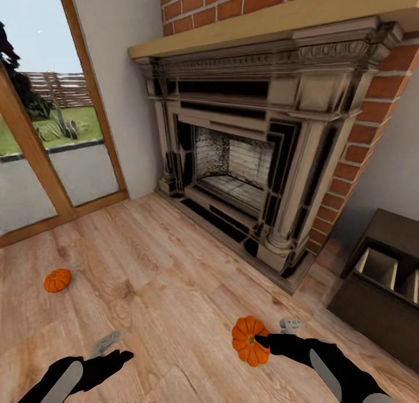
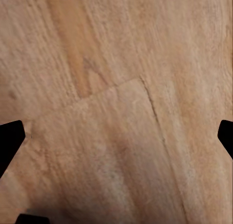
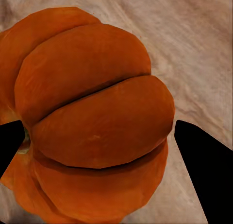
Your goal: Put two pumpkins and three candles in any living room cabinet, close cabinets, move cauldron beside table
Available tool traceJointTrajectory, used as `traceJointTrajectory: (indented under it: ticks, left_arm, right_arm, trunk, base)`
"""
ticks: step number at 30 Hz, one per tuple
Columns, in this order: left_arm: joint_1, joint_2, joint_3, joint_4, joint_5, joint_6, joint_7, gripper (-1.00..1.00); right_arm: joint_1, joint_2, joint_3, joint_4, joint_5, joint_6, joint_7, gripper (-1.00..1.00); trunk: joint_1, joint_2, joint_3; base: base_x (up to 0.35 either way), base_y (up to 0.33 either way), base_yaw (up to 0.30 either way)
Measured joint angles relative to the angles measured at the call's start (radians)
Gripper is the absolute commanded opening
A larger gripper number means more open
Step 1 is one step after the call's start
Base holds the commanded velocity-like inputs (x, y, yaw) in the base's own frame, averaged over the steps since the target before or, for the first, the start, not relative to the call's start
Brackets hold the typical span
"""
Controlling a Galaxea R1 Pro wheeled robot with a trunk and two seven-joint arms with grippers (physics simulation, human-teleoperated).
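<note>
Looking along my left gripper [image 2: 116, 136], I see pale wooden floor [image 2: 116, 49] with streaky grain. A seam between boards [image 2: 155, 112] runs at an angle and turns a corner near the middle. My two dark fingertips [image 2: 9, 139] sit wide apart at opposite edges, with bare floor between them.

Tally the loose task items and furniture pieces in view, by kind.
Round orange ribbed pumpkins: 2 (one on the floor, one at the right claw)
Dark-brown wooden cabinet: 1
Ornate carved fireplace: 1
Total: 4
</note>
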Motion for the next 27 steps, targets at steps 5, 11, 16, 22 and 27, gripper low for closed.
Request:
traceJointTrajectory:
  ticks: [5, 11, 16, 22, 27]
  left_arm:
    - [0.0, 0.0, 0.0, 0.0, 0.0, -0.001, 0.0, 1.0]
    - [0.0, 0.0, -0.001, 0.0, 0.0, 0.0, 0.0, 1.0]
    - [0.0, 0.0, -0.001, 0.0, 0.0, -0.001, 0.0, 1.0]
    - [0.0, 0.0, -0.001, 0.0, 0.0, -0.001, 0.0, 1.0]
    - [0.0, 0.0, -0.001, 0.008, 0.0, -0.001, 0.0, 1.0]
  right_arm:
    - [0.0, 0.0, 0.0, 0.0, 0.0, 0.0, 0.0, -1.0]
    - [0.0, 0.0, 0.0, 0.0, 0.0, 0.0, 0.0, -1.0]
    - [0.0, 0.0, -0.001, 0.0, -0.002, -0.001, 0.002, -1.0]
    - [0.0, -0.001, -0.002, 0.003, -0.002, -0.042, 0.002, -1.0]
    - [0.0, 0.0, -0.002, 0.024, 0.0, -0.052, 0.003, -1.0]
  trunk:
    - [0.0, 0.0, 0.0]
    - [0.0, 0.0, 0.0]
    - [0.0, 0.0, 0.0]
    - [0.0, 0.0, 0.0]
    - [0.0, 0.0, 0.0]
  base:
    - [0.068, 0.281, 0.274]
    - [0.092, 0.272, 0.275]
    - [0.158, 0.226, 0.275]
    - [0.194, 0.195, 0.274]
    - [0.201, 0.185, 0.158]
